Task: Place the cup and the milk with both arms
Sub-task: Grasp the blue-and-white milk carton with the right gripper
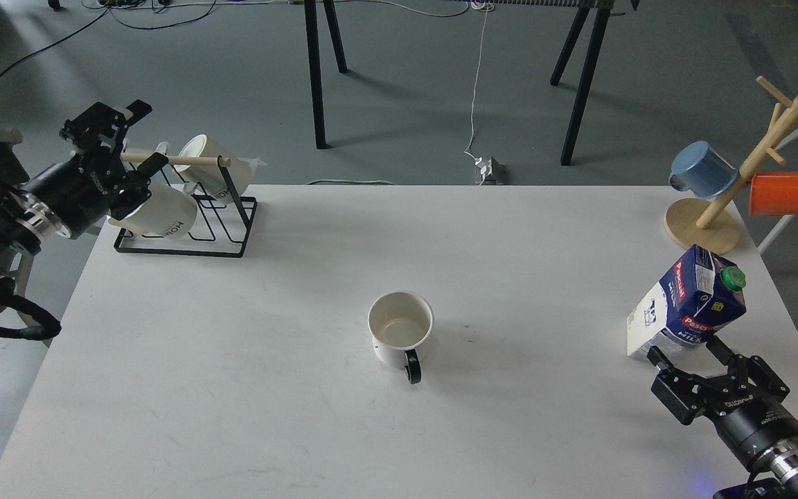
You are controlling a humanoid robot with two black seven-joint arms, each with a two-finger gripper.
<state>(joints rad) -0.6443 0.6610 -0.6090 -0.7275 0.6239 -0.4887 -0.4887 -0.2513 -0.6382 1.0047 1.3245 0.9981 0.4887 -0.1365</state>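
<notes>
A white cup with a black handle stands upright in the middle of the white table. A blue and white milk carton with a green cap stands at the right side of the table. My right gripper is open, its fingers on either side of the carton's base, near or touching it. My left gripper is open at the far left, beside a white mug on the black wire rack, far from the cup.
The wire rack holds two white mugs at the back left. A wooden mug tree with a blue cup and an orange cup stands at the back right. Black table legs and cables are on the floor behind.
</notes>
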